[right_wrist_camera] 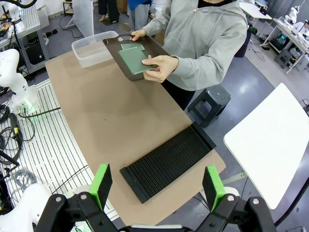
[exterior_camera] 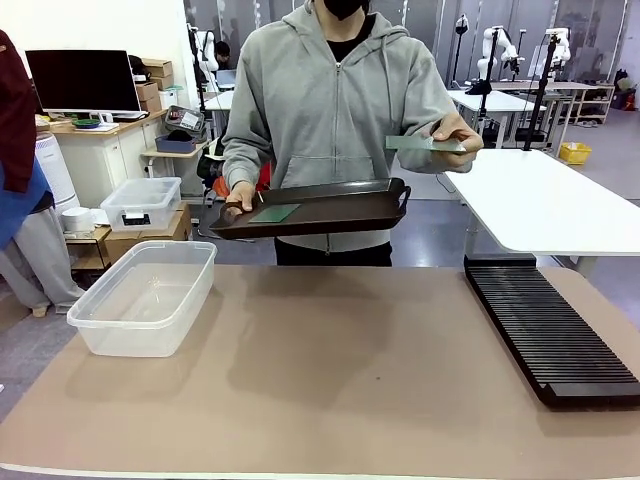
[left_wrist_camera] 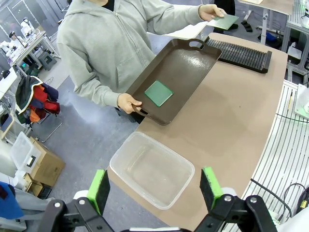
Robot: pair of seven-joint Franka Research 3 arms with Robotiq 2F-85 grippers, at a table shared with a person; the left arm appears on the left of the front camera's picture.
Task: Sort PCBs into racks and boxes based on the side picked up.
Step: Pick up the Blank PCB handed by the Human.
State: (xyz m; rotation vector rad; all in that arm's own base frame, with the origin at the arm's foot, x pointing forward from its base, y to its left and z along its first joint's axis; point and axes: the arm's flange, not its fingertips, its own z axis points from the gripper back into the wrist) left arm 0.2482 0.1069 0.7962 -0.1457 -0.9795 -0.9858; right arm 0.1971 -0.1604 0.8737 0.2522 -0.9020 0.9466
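Left tool (left_wrist_camera: 155, 187): fingers spread wide, gripping nothing; the clear box (left_wrist_camera: 149, 166) lies beyond them.
Right tool (right_wrist_camera: 157, 186): also spread and empty, with the black rack (right_wrist_camera: 166, 162) beyond it.
1st PCB (exterior_camera: 274, 212): flat on the brown tray (exterior_camera: 340, 208), near the end that 1 hand (exterior_camera: 238, 198) grips.
2nd PCB (exterior_camera: 425, 144): pinched in the person's other hand (exterior_camera: 458, 132).
Front view: the 2nd PCB is held clear above the tray; from the right wrist the 2 overlap.
Desk (exterior_camera: 330, 380): box at the robot's left, rack at its right.

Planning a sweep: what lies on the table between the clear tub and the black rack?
Only bare brown tabletop between tub and rack, plain in the front view.
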